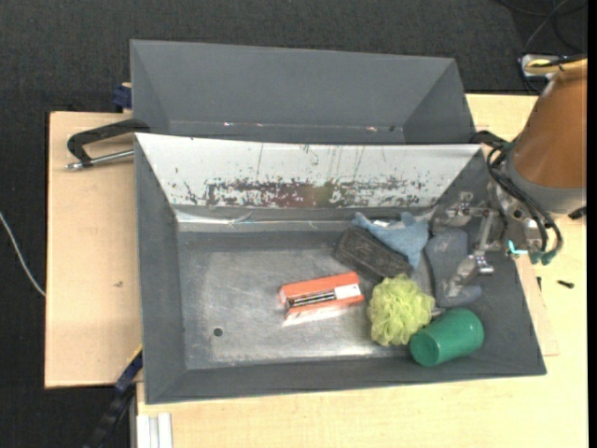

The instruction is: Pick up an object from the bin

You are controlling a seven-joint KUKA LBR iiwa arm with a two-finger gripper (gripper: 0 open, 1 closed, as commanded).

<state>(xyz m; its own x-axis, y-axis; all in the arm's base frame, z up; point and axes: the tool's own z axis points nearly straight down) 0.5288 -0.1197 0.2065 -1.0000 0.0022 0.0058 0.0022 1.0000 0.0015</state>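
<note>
Nearest, taking the green cup (448, 336) as your landmark: item one, that cup, plastic, lying on its side in the front right corner of the grey metal bin (233, 343).

Item two, a yellow-green mesh scrubber (399, 309), touching the cup on its left.

Item three, an orange flat box (322, 295) with a white edge, further left of the cup, apart from the scrubber, on bare bin floor.

Item four, the end effector (464, 283), low over the floor just behind the cup and right of the scrubber. You cannot tell whether it is released or clenched.

Item five, a dark grey block (371, 253), behind and left of the cup, just beyond the scrubber.

Item six, a blue cloth (401, 234), crumpled, furthest behind the cup, overlapping the block's far end, near the scratched back wall.
</note>
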